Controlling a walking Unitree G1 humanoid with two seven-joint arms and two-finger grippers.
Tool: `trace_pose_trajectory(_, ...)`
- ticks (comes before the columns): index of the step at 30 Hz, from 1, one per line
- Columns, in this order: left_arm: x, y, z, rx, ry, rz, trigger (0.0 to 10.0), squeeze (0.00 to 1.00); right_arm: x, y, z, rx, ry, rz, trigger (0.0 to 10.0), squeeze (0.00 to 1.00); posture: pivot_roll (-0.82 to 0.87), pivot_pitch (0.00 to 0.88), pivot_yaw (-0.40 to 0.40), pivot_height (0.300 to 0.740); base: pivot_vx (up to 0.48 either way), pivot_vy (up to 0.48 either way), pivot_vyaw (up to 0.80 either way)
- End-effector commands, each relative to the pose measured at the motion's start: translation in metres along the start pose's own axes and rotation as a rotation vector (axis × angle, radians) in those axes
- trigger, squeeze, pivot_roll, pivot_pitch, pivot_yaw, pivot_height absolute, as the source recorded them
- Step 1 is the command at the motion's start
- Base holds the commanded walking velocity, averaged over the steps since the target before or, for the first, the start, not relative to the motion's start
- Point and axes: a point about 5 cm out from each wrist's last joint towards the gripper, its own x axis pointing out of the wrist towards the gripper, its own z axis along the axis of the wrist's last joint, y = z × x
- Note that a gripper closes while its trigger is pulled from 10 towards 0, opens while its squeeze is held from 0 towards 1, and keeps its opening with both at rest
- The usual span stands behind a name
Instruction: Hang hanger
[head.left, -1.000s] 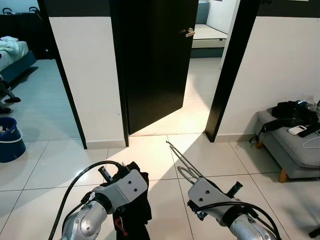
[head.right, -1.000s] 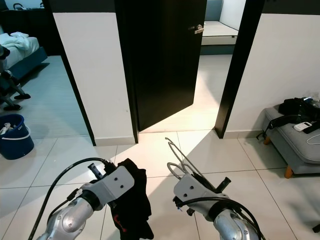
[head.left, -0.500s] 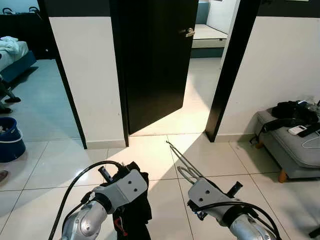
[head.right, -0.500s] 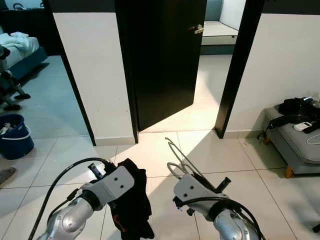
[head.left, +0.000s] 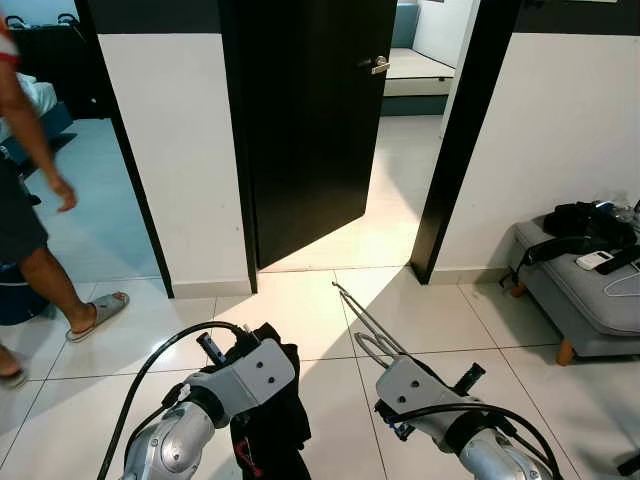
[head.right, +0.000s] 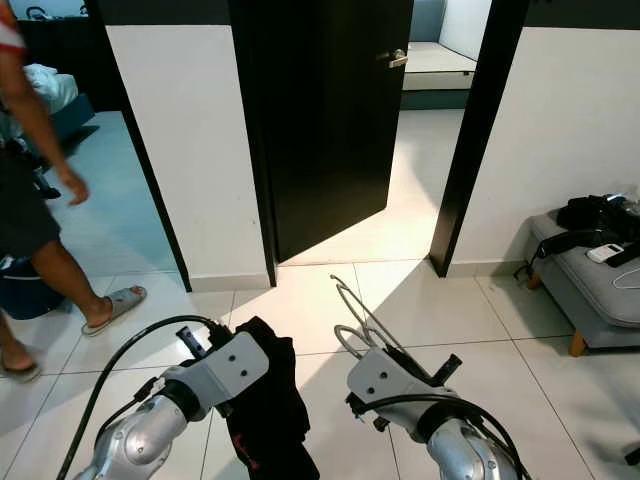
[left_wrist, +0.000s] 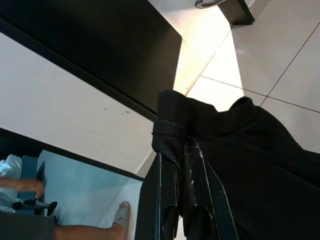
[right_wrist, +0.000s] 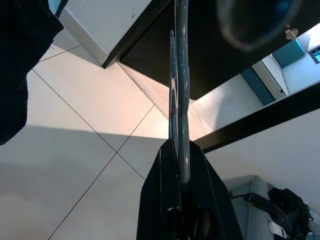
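Observation:
My right gripper is shut on a silver wire hanger, which sticks forward and up over the tiled floor; in the right wrist view the hanger runs straight out from between the fingers. My left gripper is shut on a black garment that drapes down from it at lower centre. In the left wrist view the garment is bunched over the fingertips. Both arms are held low in front of me, about a tile apart.
A person in slippers stands in the left doorway. Ahead is a half-open black door with a sunlit passage beyond. A grey sofa carrying a black bag stands at the right wall.
A person has stepped into view at the left doorway, covering the blue bucket. Both arms, the hanger and the garment have stayed put.

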Motion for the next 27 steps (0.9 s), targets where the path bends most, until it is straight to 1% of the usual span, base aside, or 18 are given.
trace_pose_trajectory(1,-0.0007,0.0029,0.0067,0.014,-0.024,0.021,10.0,0.0,-0.001,-0.0009,0.0036,0.001,-0.018,-0.002,10.0,0.0,0.0,0.0,-0.011,0.74,0.0,0.0,0.0)
trace_pose_trajectory(27,-0.0008,0.0024,0.006,0.014,-0.023,0.02,10.0,0.0,-0.0008,-0.0004,0.0024,0.001,-0.016,-0.001,10.0,0.0,0.0,0.0,-0.008,0.74,0.0,0.0,0.0)
